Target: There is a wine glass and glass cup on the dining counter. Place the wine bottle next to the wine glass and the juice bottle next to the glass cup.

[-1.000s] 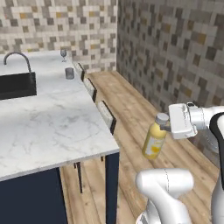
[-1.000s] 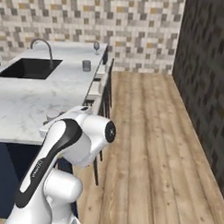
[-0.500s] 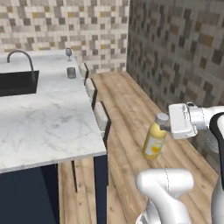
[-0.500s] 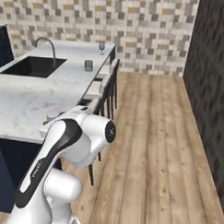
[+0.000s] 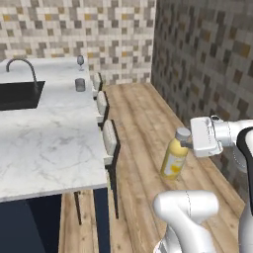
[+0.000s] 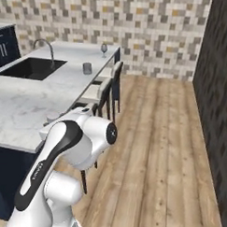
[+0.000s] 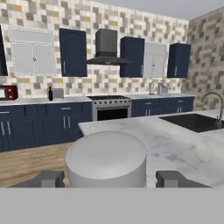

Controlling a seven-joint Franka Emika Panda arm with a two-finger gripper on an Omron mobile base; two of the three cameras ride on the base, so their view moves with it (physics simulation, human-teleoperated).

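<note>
The gripper [image 5: 187, 144] is clamped on the juice bottle [image 5: 174, 159], carried over the floor beside the dining counter [image 5: 49, 148]. Its pale label patch carries no legible writing. The wine glass [image 5: 80, 61] and glass cup [image 5: 80, 85] stand at the counter's far end.

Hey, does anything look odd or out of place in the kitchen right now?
Nothing looks spilled or broken. The juice bottle hangs tilted in the tool above the wooden floor, away from the dining counter.

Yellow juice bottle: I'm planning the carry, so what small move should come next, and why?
Probably carry on toward the far end of the white marble dining counter. The small yellow juice bottle sits gripped in the jaws over the wooden floor, and the short grey glass cup stands well ahead.
</note>
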